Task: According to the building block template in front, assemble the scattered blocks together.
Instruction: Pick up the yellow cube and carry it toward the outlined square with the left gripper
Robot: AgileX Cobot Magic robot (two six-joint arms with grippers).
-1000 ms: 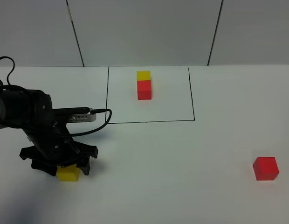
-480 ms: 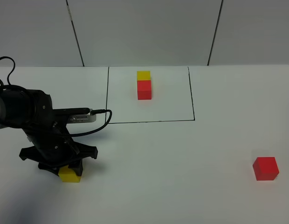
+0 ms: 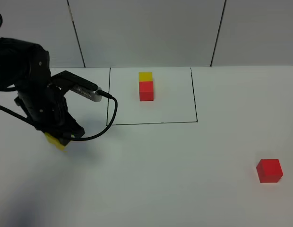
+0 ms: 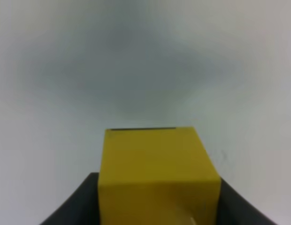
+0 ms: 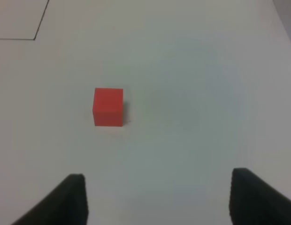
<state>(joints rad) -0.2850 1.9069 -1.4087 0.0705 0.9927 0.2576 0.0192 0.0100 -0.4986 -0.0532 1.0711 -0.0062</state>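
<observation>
The template is a yellow cube (image 3: 145, 76) joined to a red cube (image 3: 146, 91) inside a black-line rectangle (image 3: 151, 123) at the back middle of the table. My left gripper (image 3: 57, 138) is shut on the loose yellow cube (image 3: 55, 141) and holds it lifted off the table at the left, tilted. That yellow cube (image 4: 157, 171) fills the lower part of the left wrist view between the dark fingers (image 4: 72, 206). The loose red cube (image 3: 269, 170) rests at the front right. My right gripper (image 5: 157, 201) hangs part open high above the table, well away from the red cube (image 5: 108, 107), with nothing between its fingers.
A black cable (image 3: 105, 125) loops from the left arm down towards the rectangle's front left corner. White table surface (image 3: 175, 175) lies between the two loose cubes. The right arm does not show in the exterior high view.
My left gripper has shut on the yellow cube and lifted it off the table, carrying it up and back. The red cube and the right gripper have not moved.
</observation>
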